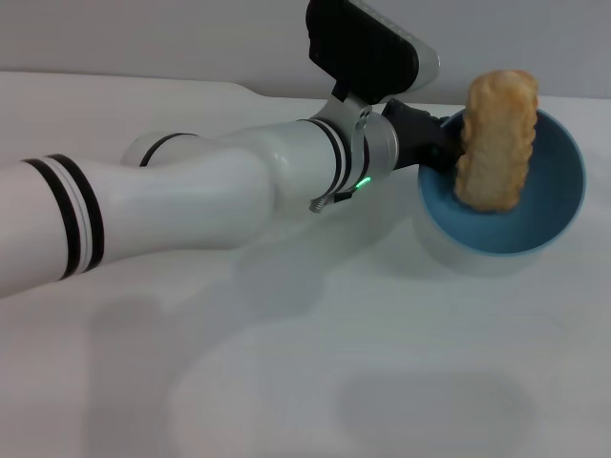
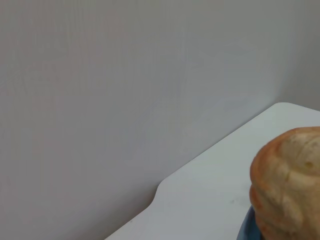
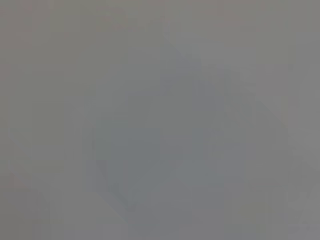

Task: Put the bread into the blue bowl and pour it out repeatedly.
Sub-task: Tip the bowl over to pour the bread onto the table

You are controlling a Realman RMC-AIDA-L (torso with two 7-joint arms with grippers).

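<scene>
One left gripper (image 1: 434, 143) grasps the tilted blue bowl (image 1: 549, 205) by its rim; the bread (image 1: 496, 138) stands upright inside.

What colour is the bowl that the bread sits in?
Light blue; the blue bowl holding the bread shows best in the head view.

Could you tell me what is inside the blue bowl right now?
The bread stands on end inside the tilted bowl, its top poking over the rim. The left gripper holds the bowl's rim; its fingertips are hidden.
</scene>
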